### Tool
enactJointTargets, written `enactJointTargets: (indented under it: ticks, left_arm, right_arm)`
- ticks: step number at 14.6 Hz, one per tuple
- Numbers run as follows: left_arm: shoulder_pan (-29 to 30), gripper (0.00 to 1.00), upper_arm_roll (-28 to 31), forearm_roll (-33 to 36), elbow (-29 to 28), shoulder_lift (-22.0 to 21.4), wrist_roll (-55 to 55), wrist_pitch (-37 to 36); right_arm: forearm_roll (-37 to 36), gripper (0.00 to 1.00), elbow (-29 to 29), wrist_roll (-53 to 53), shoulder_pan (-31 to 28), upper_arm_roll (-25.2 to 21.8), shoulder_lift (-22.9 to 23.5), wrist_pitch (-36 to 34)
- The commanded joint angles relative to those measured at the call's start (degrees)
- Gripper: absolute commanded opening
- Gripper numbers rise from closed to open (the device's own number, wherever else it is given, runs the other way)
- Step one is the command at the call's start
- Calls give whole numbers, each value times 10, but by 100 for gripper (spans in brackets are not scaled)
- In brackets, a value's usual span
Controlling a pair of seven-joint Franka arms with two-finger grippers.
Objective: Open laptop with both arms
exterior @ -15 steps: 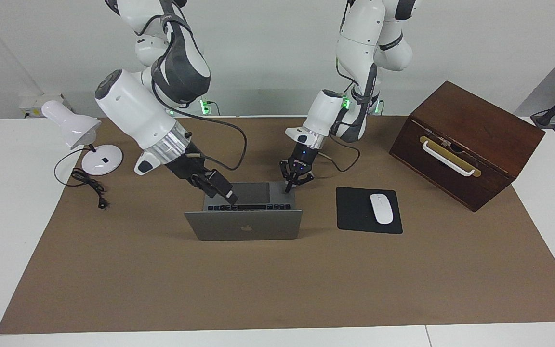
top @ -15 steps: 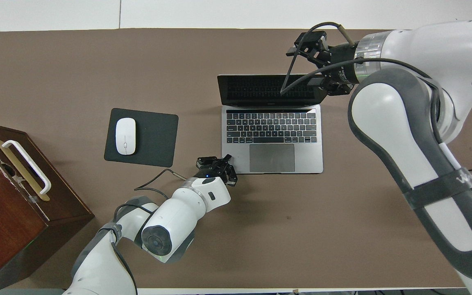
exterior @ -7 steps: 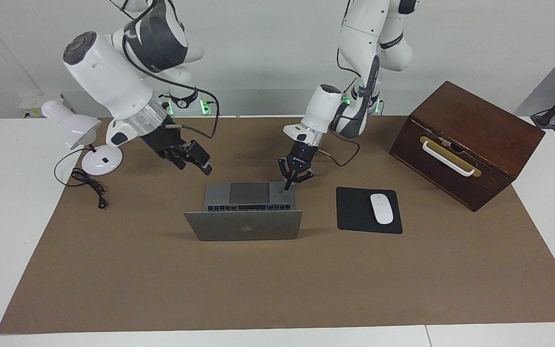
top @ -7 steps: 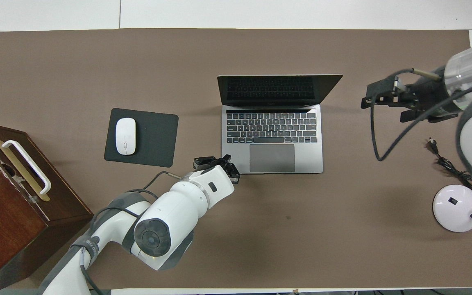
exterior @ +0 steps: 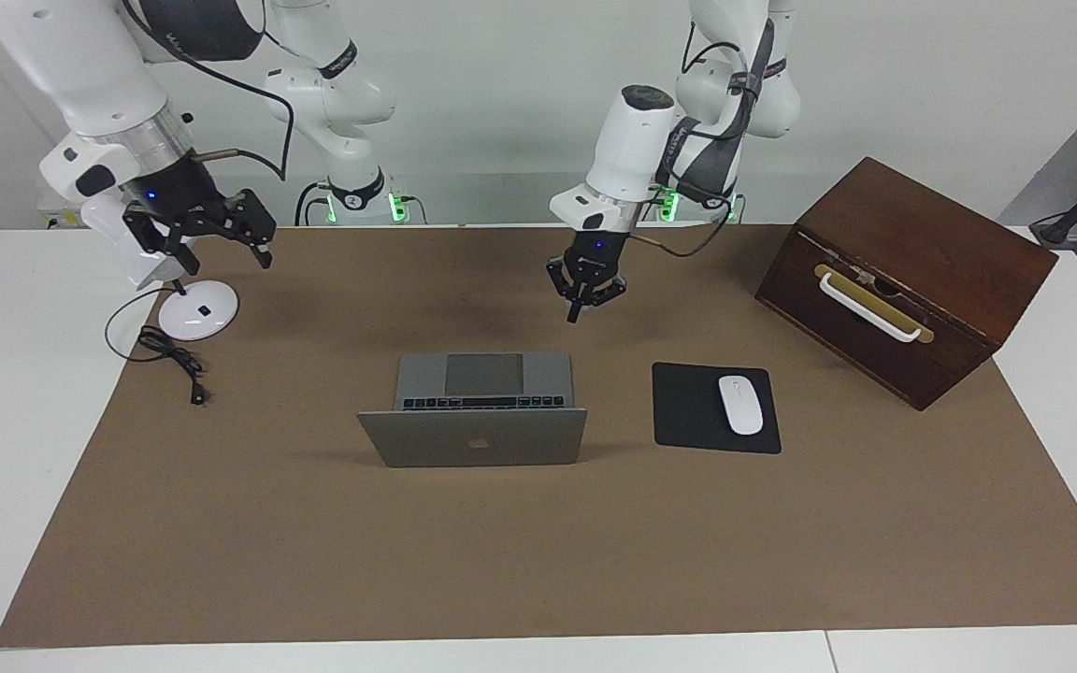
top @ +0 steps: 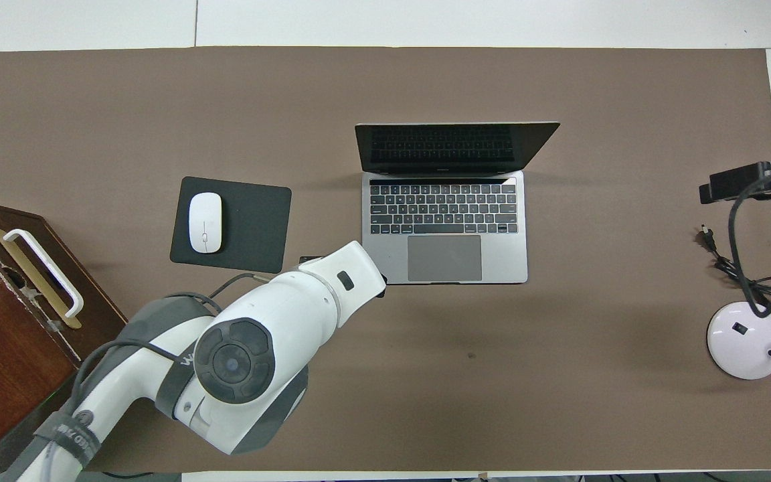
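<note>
The silver-grey laptop [exterior: 473, 436] stands open in the middle of the brown mat, its lid upright with the apple logo toward the facing camera. In the overhead view its dark screen and black keys [top: 444, 209] show. My left gripper [exterior: 577, 316] hangs shut in the air over the mat, just on the robots' side of the laptop's base, touching nothing. From overhead it is hidden under its own wrist [top: 332, 288]. My right gripper [exterior: 216, 254] is raised over the desk lamp at the right arm's end of the table, open and empty.
A black mouse pad [exterior: 688, 411] with a white mouse [exterior: 740, 404] lies beside the laptop toward the left arm's end. A dark wooden box [exterior: 903, 280] with a white handle stands past it. The white lamp base [exterior: 197, 310] and its black cord [exterior: 169, 360] sit under the right gripper.
The right gripper left the laptop's lid and swung up and away to above the lamp. The left gripper lifted off the corner of the laptop's base. The laptop stayed open and still.
</note>
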Motion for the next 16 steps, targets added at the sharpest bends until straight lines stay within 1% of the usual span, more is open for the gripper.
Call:
enactJointTargets:
  ticks: [1, 4, 6, 7, 10, 13, 16]
  left_arm:
    - [34, 0, 0, 3, 39, -31, 3, -105]
    - [84, 0, 0, 3, 58, -63, 57, -184]
    - [122, 0, 0, 3, 83, -70, 104, -240]
    - [143, 0, 0, 3, 92, -72, 135, -266]
    - [206, 0, 0, 6, 112, -80, 211, -316]
    - [278, 0, 0, 8, 124, -84, 298, -351]
    - [340, 0, 0, 8, 132, -84, 351, -368]
  right_arm:
    - [-22, 100, -36, -42, -32, 8, -25, 14]
    - [-22, 100, -95, -42, -44, 9, -53, 54]
    - [-15, 100, -147, -31, -41, 9, -76, 96]
    - [-11, 100, -158, -12, -37, 10, -80, 98]
    - [-8, 100, -154, 49, -6, 14, -80, 94]
    - [-8, 100, -154, 45, -8, 13, -80, 94]
    - [-8, 100, -154, 43, -12, 12, -80, 92]
